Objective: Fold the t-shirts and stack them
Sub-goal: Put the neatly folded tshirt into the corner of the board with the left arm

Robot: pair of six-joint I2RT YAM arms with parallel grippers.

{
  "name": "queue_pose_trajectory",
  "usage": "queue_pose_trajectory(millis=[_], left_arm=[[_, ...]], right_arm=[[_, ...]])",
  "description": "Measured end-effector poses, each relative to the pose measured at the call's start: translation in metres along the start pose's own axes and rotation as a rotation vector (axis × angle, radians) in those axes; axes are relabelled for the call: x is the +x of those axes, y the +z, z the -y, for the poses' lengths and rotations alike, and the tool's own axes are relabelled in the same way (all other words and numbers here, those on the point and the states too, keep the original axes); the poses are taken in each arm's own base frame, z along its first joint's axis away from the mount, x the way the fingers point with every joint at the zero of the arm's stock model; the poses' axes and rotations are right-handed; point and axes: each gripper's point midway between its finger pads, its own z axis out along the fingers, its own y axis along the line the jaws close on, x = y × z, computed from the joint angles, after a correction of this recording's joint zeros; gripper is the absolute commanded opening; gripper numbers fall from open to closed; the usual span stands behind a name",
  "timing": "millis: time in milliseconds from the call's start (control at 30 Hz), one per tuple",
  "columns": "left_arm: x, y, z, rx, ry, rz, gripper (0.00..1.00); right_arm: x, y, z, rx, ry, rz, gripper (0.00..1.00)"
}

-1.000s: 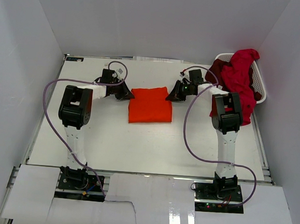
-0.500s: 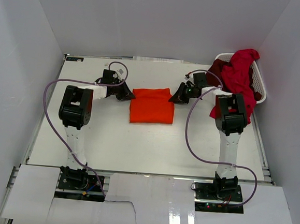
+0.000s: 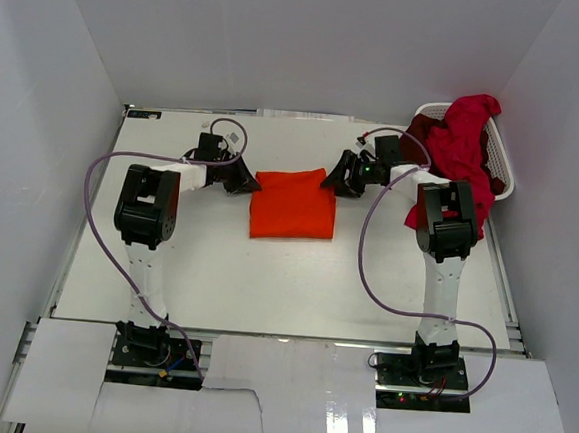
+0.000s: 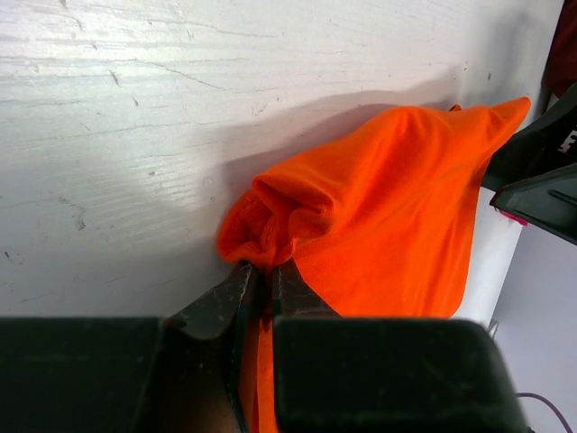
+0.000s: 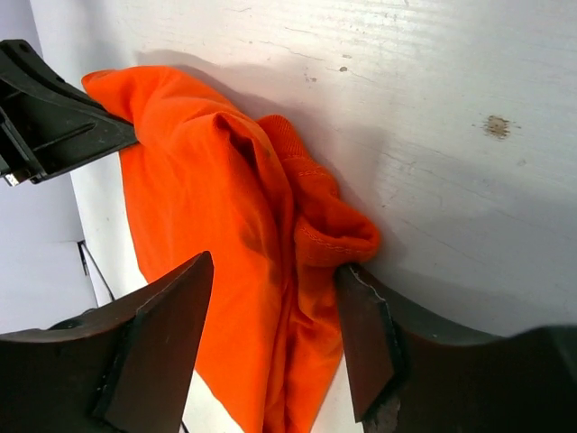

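A folded bright orange t-shirt (image 3: 290,207) lies in the middle of the table. My left gripper (image 3: 244,181) is at its far left corner, shut on a bunched fold of the orange cloth (image 4: 270,230). At the far right corner, my right gripper (image 3: 335,177) stands open, its jaws apart with the orange cloth (image 5: 225,207) lying loose between them. Crimson red and dark maroon t-shirts (image 3: 462,150) hang over the basket at the far right.
The white laundry basket (image 3: 501,163) stands at the table's far right corner against the wall. White walls close in the table on three sides. Purple cables loop from both arms over the table.
My right gripper has opened and let go of the orange t-shirt's right corner. The far edge of the shirt has been drawn back a little. The left gripper stays shut on its corner.
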Motion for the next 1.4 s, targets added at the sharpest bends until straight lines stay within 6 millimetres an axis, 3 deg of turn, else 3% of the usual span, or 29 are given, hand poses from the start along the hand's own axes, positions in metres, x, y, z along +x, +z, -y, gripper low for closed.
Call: queue_pose_trajectory(millis=[267,400,700,867,1100,1400], left_arm=[[-0.004,0.002,0.002,-0.005,0.003,-0.017,0.10],[-0.009,0.004,0.003,-0.015,0.015,-0.023,0.09],[-0.039,0.013,-0.003,-0.029,0.043,-0.012,0.09],[-0.055,0.013,-0.012,-0.034,0.074,0.007,0.09],[-0.098,-0.001,-0.042,-0.082,0.131,0.079,0.09],[-0.164,-0.020,-0.087,-0.211,0.298,0.214,0.11]], right_arm=[[-0.003,-0.003,0.002,0.019,-0.067,0.011,0.65],[-0.010,-0.014,0.009,0.092,-0.105,0.043,0.66],[-0.018,-0.072,0.003,0.198,-0.158,0.120,0.66],[-0.003,-0.099,-0.004,0.220,-0.177,0.125,0.65],[0.033,-0.119,-0.014,0.224,-0.180,0.090,0.65],[0.051,-0.144,-0.041,0.190,-0.235,0.107,0.65]])
